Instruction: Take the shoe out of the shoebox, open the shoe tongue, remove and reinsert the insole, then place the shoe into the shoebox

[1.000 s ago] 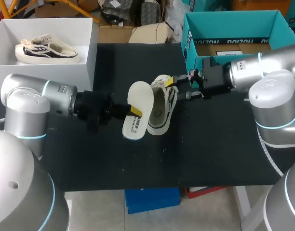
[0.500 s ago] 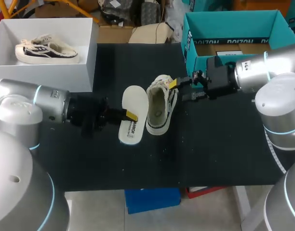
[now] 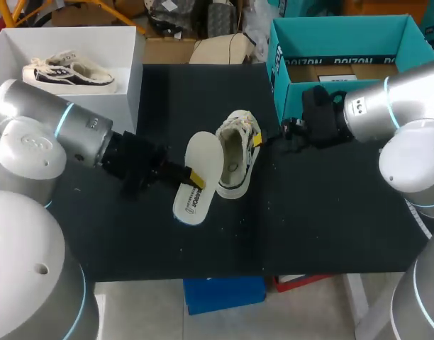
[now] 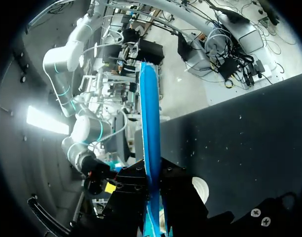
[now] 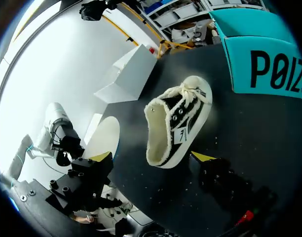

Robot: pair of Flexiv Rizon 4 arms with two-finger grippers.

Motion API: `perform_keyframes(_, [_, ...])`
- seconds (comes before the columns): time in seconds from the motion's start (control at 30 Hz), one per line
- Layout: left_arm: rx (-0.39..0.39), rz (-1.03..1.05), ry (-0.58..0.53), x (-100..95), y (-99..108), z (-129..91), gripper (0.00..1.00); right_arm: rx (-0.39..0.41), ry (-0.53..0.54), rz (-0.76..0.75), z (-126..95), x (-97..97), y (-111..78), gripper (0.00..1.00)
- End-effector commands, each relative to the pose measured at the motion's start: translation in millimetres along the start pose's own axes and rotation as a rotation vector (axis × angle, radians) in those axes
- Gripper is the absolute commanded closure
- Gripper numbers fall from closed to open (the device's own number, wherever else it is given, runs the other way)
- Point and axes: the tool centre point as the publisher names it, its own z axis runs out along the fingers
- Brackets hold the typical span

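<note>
Matte black tabletop [image 3: 316,227]

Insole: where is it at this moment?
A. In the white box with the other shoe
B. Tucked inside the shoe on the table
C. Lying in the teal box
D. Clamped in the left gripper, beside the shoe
D: the left gripper is closed on the insole, which is outside the shoe, right alongside it.
</note>
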Motion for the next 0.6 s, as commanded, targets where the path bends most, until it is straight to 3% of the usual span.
perform_keyframes(0.03, [0.014, -0.007, 0.042, 0.3, 1, 10, 1.00, -0.004, -0.053, -0.005, -14, 2.3, -12.9, 0.00])
perform_keyframes(0.4, [0.076, -0.098, 0.112, 12.0, -13, 31, 1.00, -0.020, -0.093, -0.060, -41, -3.1, -31.7, 0.00])
perform_keyframes(0.6, [0.164, -0.129, 0.140, 17.2, -18, 41, 1.00, -0.020, -0.103, -0.059, -43, -4.0, -33.3, 0.00])
